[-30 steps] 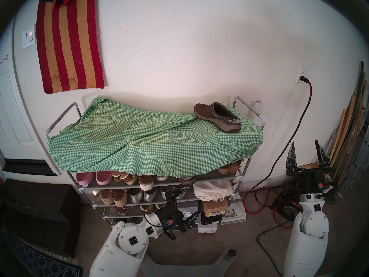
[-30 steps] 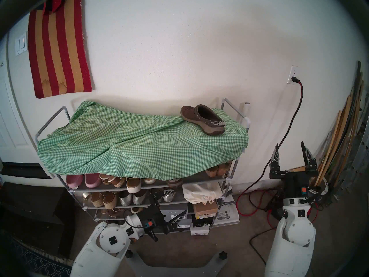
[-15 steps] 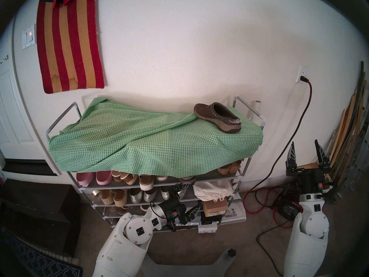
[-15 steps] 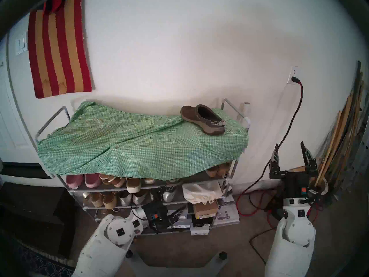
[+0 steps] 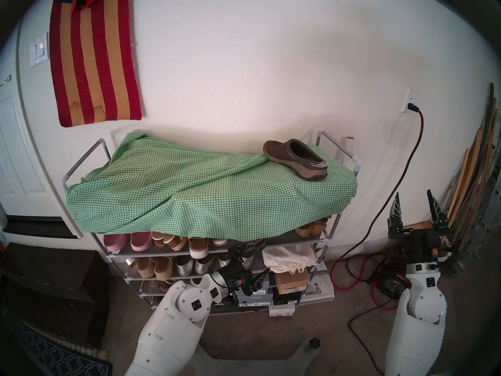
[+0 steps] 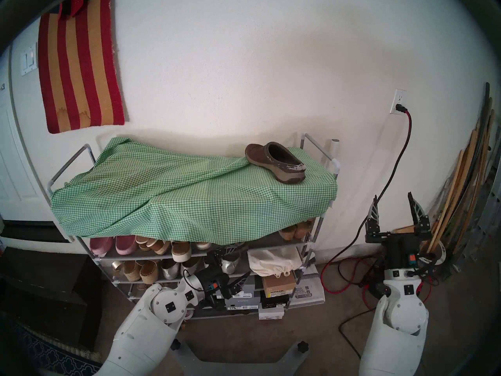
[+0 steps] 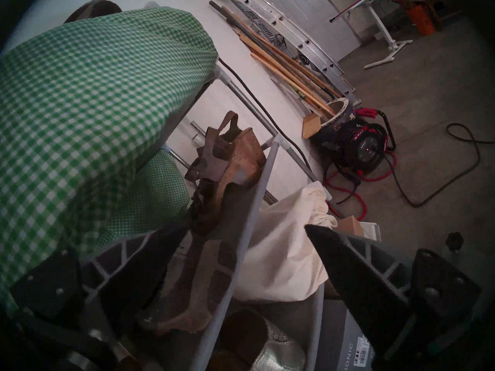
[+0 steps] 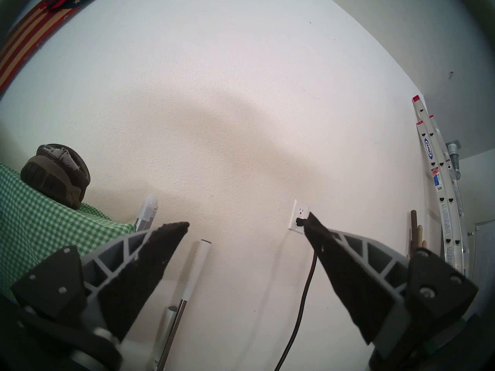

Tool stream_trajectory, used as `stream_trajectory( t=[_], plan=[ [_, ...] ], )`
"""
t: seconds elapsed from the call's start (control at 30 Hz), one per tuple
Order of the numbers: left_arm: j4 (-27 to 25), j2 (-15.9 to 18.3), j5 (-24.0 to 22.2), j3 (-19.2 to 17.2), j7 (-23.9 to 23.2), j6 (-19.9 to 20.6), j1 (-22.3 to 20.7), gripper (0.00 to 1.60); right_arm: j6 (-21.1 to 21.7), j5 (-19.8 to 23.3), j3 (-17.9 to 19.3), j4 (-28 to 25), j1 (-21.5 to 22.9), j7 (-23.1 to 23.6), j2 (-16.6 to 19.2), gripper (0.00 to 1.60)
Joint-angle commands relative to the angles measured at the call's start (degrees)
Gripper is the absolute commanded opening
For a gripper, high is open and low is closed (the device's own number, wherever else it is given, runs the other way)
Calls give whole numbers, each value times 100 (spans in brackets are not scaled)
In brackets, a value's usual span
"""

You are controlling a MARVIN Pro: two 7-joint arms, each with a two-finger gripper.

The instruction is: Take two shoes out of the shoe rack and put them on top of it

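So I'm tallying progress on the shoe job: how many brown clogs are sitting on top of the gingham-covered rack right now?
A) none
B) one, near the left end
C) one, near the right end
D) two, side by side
C: a single brown clog rests on the green gingham cloth near the right end of the shoe rack, and the rest of the top holds no shoes.

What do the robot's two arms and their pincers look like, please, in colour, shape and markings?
Both arms have smooth white shells with small black square marks. The left pincer and right pincer have black mounts and two tapered, pointed fingers with grey ribbed backs and black pads. Each wrist bears an orange-and-teal tag and thin black cables.
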Motion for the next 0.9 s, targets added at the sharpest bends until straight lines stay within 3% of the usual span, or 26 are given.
stream_trajectory(
  t=[0.0, 0.87],
  plan=[
    [170, -181, 54, -3, 212, -10, -332, 160, 5, -16, 3, -18, -3, 7, 11, 160],
    [1856, -313, 766, -54, 1023, 103, -1298, 160, 6, -19, 12, -19, 4, 20, 1, 160]
  ],
)
